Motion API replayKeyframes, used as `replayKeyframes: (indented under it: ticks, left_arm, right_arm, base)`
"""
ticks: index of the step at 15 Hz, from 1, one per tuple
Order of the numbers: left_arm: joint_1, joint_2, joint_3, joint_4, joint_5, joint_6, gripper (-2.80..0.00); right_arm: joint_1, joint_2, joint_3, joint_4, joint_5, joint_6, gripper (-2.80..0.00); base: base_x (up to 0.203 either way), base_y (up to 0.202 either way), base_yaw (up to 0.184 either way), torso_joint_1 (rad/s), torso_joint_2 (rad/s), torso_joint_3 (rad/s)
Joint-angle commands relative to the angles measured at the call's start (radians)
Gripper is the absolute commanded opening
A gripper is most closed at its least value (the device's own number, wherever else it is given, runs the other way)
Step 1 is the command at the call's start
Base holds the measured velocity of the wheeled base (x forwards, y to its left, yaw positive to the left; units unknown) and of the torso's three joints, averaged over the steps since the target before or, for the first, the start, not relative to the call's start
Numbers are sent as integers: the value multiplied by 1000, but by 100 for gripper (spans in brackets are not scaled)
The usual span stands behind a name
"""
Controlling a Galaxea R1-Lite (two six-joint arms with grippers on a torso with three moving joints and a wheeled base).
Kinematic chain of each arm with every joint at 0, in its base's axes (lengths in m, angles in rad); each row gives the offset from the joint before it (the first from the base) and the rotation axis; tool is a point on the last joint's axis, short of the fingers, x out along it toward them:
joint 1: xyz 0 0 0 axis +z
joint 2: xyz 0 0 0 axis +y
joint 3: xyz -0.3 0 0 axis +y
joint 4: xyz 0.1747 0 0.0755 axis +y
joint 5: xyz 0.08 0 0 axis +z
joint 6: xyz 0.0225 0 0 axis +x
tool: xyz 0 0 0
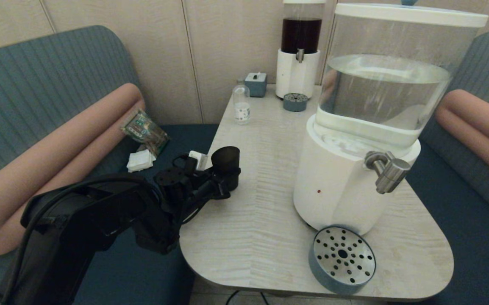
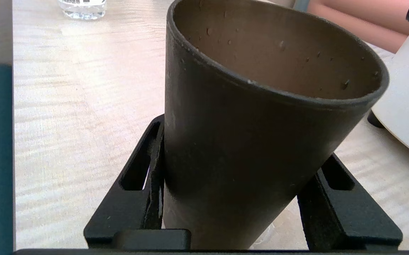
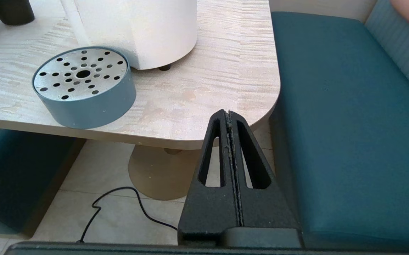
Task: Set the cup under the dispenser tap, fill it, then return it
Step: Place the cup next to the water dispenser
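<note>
The dark brown-black cup [image 1: 226, 161] stands at the table's left edge, well to the left of the big white-based dispenser [image 1: 333, 186]. My left gripper [image 1: 226, 181] reaches in from the left and is shut on the cup's lower half. In the left wrist view the cup [image 2: 247, 141] sits tilted between both fingers [image 2: 144, 177], its inside dotted with droplets. The steel dispenser tap [image 1: 387, 168] juts out above the round perforated drip tray [image 1: 343, 258]. My right gripper [image 3: 228, 114] is shut on nothing, parked low off the table's near right corner.
At the table's back stand a small clear bottle [image 1: 241, 106], a blue box [image 1: 256, 84], a smaller dark-liquid dispenser [image 1: 299, 51] and its little tray [image 1: 295, 102]. A snack packet [image 1: 145, 131] and napkins [image 1: 140, 161] lie on the left bench. A cable [image 3: 119, 205] runs on the floor.
</note>
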Motion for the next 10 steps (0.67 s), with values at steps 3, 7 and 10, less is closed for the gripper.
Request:
replayKeyframes:
  ticks: [3, 7, 10]
  left_arm:
    - [0, -1, -1, -9, -4, -1, 0]
    - [0, -7, 10, -9, -4, 1, 0]
    - [0, -18, 40, -15, -4, 2, 0]
  right_arm:
    - [0, 0, 0, 0, 0, 0, -280]
    - [0, 0, 0, 0, 0, 0, -280]
    - [0, 0, 1, 0, 0, 0, -280]
  base:
    - [0, 0, 0, 0, 0, 0]
    - [0, 0, 0, 0, 0, 0]
    - [0, 0, 0, 0, 0, 0]
